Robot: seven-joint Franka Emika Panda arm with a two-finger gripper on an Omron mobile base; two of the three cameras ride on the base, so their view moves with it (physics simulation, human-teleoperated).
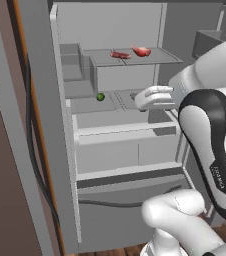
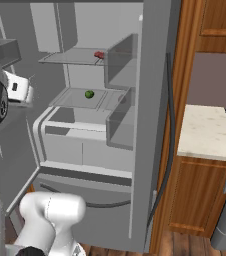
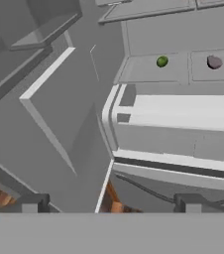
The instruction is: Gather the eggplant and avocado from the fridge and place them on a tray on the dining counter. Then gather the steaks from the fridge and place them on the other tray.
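The fridge stands open, so its inside can be reached from the front. Around the avocado the middle shelf is bare, and above it there is free room up to the top shelf. The door bins on the right narrow the way in.

Kitchen corner with wood cabinetry

A pale speckled stone countertop sits on brown wooden base cabinets above wooden plank flooring.
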